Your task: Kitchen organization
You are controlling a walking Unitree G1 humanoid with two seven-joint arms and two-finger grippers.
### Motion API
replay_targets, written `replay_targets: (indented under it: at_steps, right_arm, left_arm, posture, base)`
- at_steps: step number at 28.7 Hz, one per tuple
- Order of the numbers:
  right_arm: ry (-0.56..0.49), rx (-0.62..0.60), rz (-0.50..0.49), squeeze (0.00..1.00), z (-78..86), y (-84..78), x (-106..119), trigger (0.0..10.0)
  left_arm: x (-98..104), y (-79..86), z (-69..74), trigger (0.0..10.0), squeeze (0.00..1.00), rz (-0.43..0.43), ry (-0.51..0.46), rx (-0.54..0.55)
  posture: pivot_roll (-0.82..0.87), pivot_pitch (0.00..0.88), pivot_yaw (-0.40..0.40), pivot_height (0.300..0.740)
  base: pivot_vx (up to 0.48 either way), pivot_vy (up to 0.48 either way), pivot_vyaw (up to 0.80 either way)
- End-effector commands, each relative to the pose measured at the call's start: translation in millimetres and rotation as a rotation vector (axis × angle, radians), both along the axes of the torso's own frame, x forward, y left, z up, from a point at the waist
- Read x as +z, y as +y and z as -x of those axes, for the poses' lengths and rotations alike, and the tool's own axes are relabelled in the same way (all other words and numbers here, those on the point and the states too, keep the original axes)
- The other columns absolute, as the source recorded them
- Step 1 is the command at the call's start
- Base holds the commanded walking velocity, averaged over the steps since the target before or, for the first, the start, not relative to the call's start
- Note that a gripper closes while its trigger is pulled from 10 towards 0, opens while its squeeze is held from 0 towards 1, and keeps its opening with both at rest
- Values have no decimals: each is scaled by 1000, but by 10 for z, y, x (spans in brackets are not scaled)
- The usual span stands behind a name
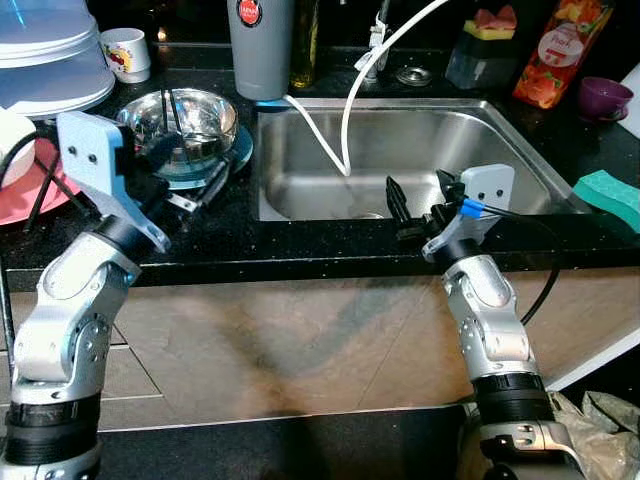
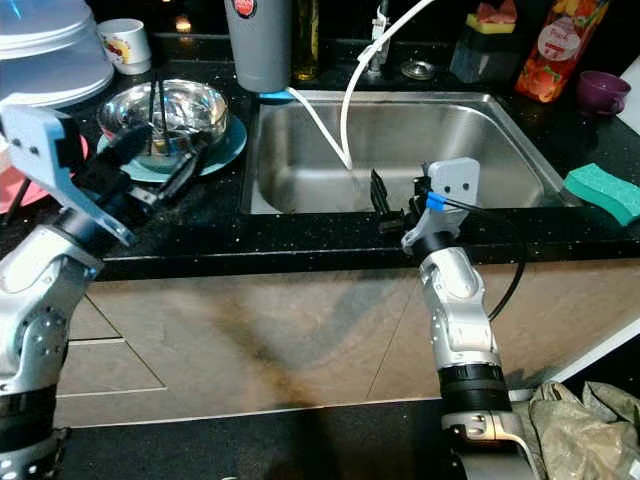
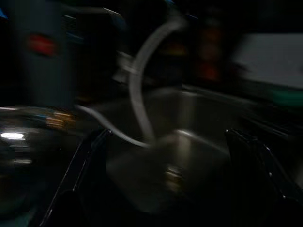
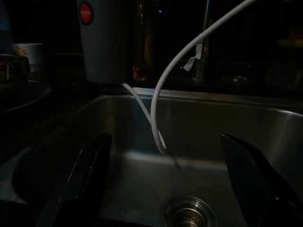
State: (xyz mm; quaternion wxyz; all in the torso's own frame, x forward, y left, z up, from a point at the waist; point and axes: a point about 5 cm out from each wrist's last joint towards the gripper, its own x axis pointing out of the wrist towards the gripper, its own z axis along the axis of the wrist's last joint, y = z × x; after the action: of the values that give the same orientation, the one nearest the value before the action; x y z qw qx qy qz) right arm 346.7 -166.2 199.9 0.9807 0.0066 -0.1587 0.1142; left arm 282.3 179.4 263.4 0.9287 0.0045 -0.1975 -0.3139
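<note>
A steel bowl [image 1: 195, 115] with thin dark utensils standing in it rests on a teal plate [image 1: 238, 152] on the black counter, left of the steel sink [image 1: 400, 140]. My left gripper [image 1: 192, 170] reaches over the counter at the plate's near edge, open, with nothing between its fingers. My right gripper [image 1: 420, 197] hovers over the sink's front rim, also open and holding nothing. In the right wrist view its fingers [image 4: 85, 175] frame the sink drain [image 4: 189, 213]. A white hose [image 1: 346, 110] loops down into the sink. The left wrist view is dark and blurred.
A grey tumbler [image 1: 262, 45] and a white mug [image 1: 127, 52] stand behind the bowl. At far left are a pink plate [image 1: 25, 195] and a clear plastic dome [image 1: 50, 55]. A green sponge [image 1: 610, 195], a purple cup [image 1: 603, 97] and an orange pouch [image 1: 560, 50] sit to the right.
</note>
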Motion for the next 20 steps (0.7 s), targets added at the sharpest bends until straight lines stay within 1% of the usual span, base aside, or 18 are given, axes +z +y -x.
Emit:
replay_targets:
  at_steps: [1,3,5,6,7,8,9,10,11,12,16,17,20]
  right_arm:
    - [25,7,-6,0,-14,-13,-28,10000]
    - [26,9,-5,0,-16,-12,-26,10000]
    - [27,11,-4,0,-17,-5,-24,10000]
    - [27,12,-3,0,-18,-3,-24,10000]
    - [28,13,-3,0,-19,2,-24,10000]
    - [28,13,-3,0,-19,2,-24,10000]
    - [29,16,-3,0,-21,14,-26,10000]
    - [29,17,-3,0,-21,18,-26,10000]
    - [29,19,-3,0,-20,27,-27,10000]
    - [29,20,-3,0,-19,35,-27,10000]
    - [29,26,-5,0,-9,57,-33,10000]
    - [29,26,-5,0,-8,58,-35,10000]
    - [29,26,-5,0,-5,59,-38,10000]
  left_arm:
    - [-34,-96,48,10000,0,-38,36,-99]
    - [-70,-135,59,10000,0,-75,57,-133]
    - [-143,-173,35,10000,0,-159,80,-120]
    - [-163,-183,27,10000,0,-183,85,-115]
    - [-215,-189,-10,10000,0,-235,96,-79]
    - [-215,-189,-10,10000,0,-235,96,-79]
    - [-269,-157,-122,10000,0,-284,87,48]
    - [-279,-144,-161,10000,0,-291,82,93]
    - [-256,-131,-197,10000,0,-264,73,135]
    - [-233,-130,-214,10000,0,-240,67,153]
    - [-96,-191,-212,10000,0,-140,36,161]
    - [-69,-202,-205,10000,0,-122,28,165]
    - [-50,-213,-195,10000,0,-110,16,166]
  posture:
    - [24,74,-44,740]
    - [23,74,-45,740]
    - [26,75,-46,740]
    - [26,75,-46,740]
    - [26,75,-45,740]
    - [26,75,-45,740]
    - [25,74,-45,740]
    - [25,74,-45,740]
    - [25,74,-44,740]
    - [25,74,-44,740]
    - [23,75,-43,740]
    - [23,75,-43,740]
    - [24,76,-43,740]
  base:
    - [0,0,0]
    - [0,0,0]
    - [0,0,0]
    - [0,0,0]
    - [0,0,0]
    - [0,0,0]
    - [0,0,0]
    - [0,0,0]
    - [0,0,0]
    - [0,0,0]
    - [0,0,0]
    - [0,0,0]
    - [0,0,0]
